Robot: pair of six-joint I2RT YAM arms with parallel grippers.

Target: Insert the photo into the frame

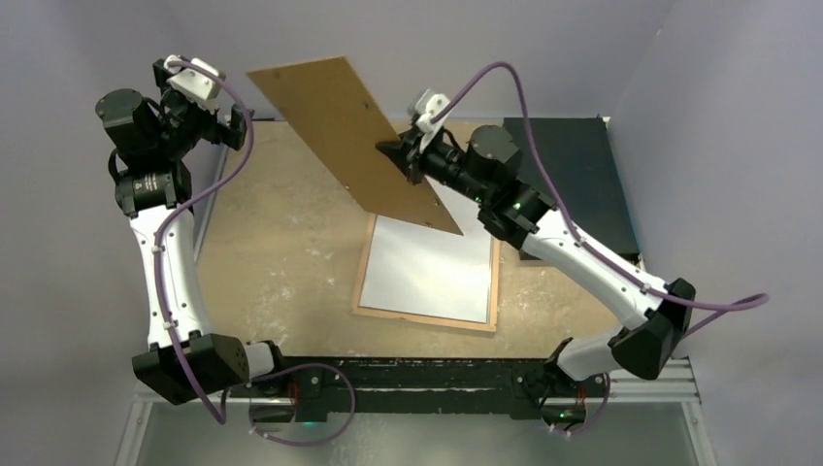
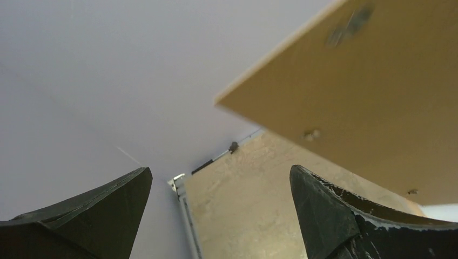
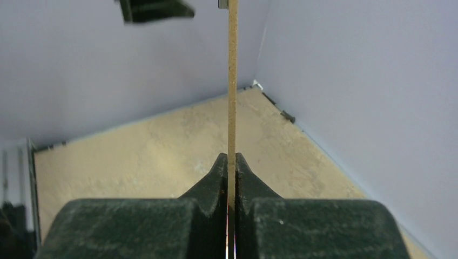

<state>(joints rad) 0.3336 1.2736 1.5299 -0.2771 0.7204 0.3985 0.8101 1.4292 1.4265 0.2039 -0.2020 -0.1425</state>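
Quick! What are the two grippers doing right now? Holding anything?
The left gripper is open, holding nothing.
The right gripper is closed on the board.

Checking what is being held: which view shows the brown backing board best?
Top external: the whole backing board shows, tilted in the air, pinched by the right gripper above the frame. The left wrist view catches only part of one face; the right wrist view shows it edge-on between the shut jaws.
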